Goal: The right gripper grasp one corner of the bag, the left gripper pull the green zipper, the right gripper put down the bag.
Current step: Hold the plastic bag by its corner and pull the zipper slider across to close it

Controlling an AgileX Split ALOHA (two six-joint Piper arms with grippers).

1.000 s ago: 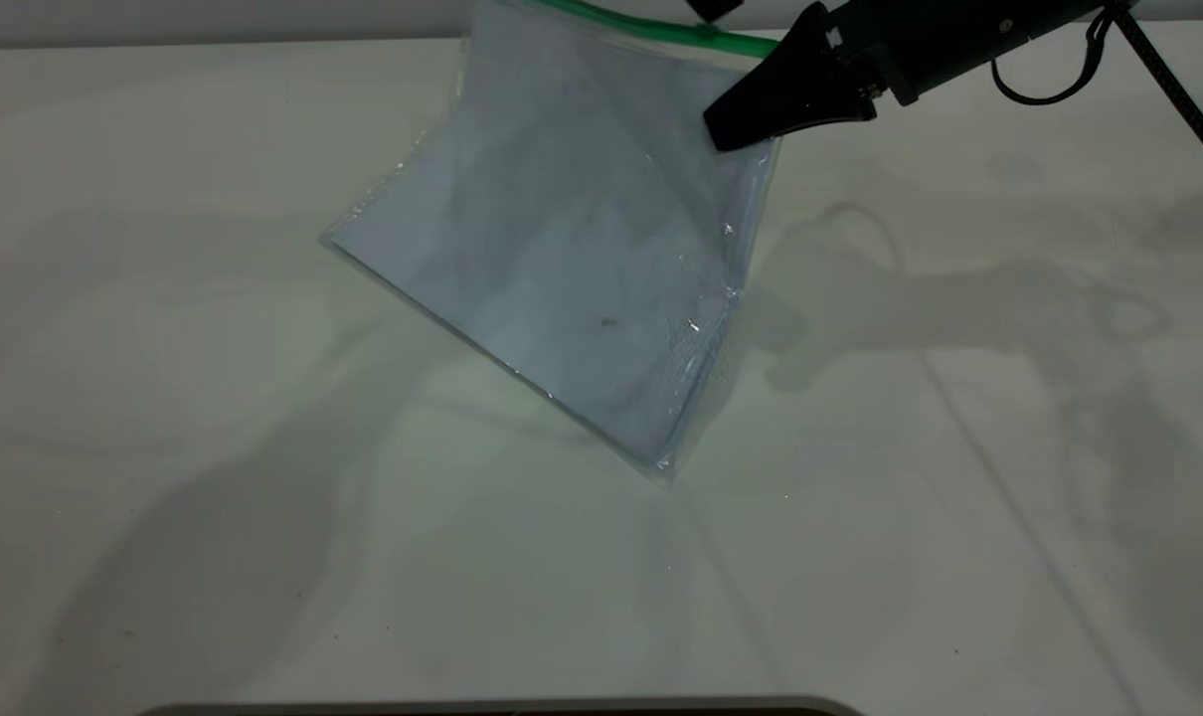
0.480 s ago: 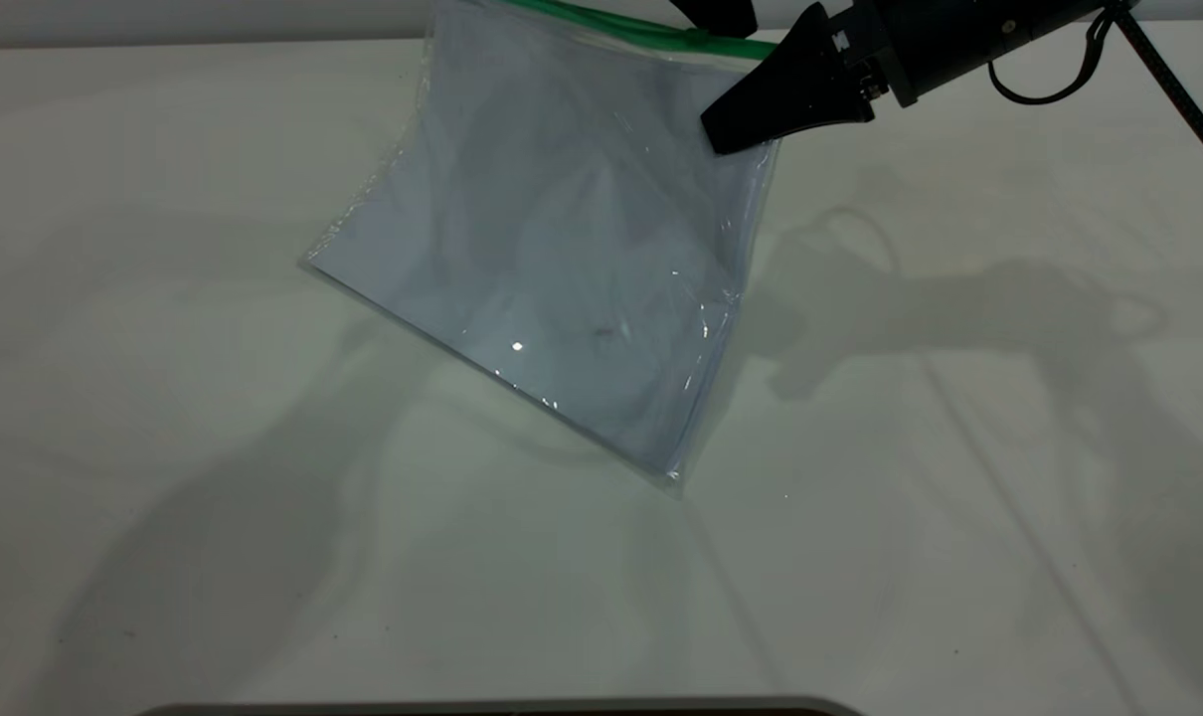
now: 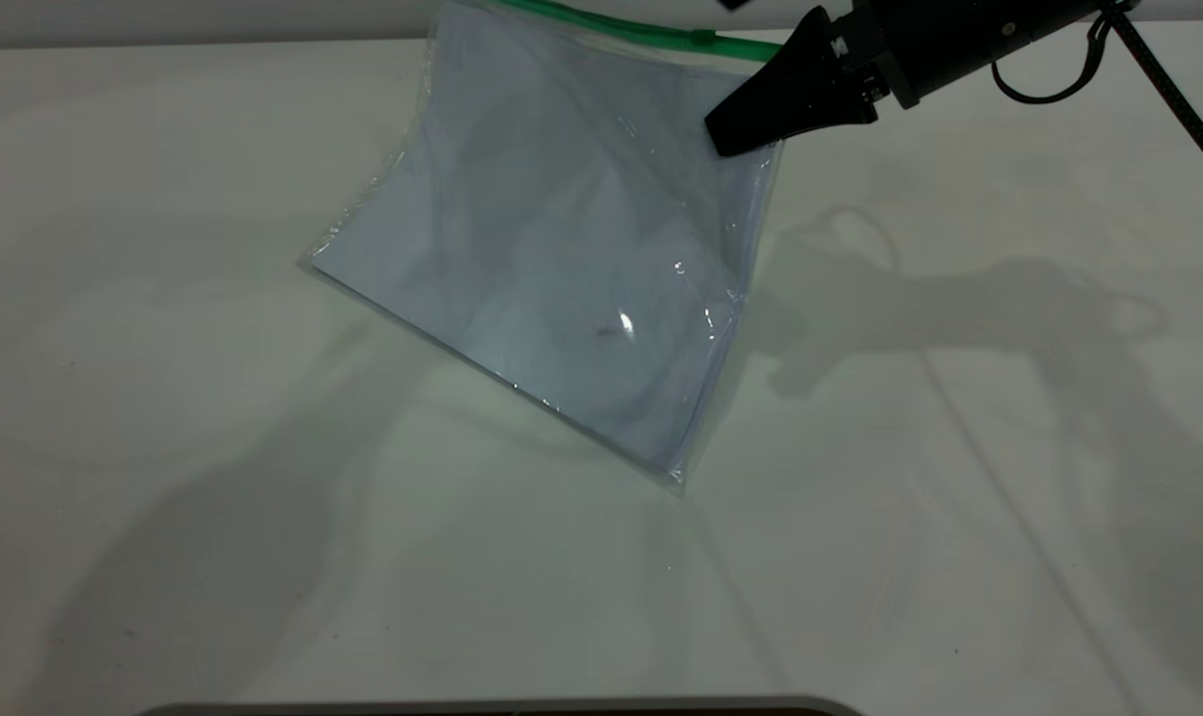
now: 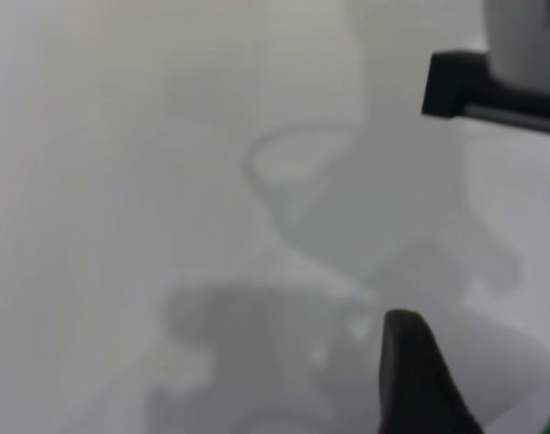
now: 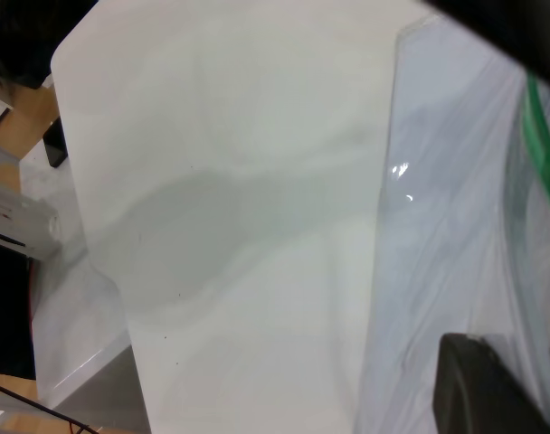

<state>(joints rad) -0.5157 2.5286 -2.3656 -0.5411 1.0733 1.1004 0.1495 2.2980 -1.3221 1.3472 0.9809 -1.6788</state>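
Corner grasp done: your right gripper point(image 3: 736, 134) pinches the bag point(image 3: 552, 259) aloft; zipper point(image 3: 641, 30) pull and set-down remain, left gripper's open and empty.

The left gripper point(image 3: 732, 4) has been drawn back up along the far edge — only a small dark tip is seen now beside the green zipper point(image 3: 641, 30), where more of it was showing half a second ago. The bag point(image 3: 552, 249) has been swung slightly, its lower left corner shifted outward over the table point(image 3: 164, 447) compared with a second ago.
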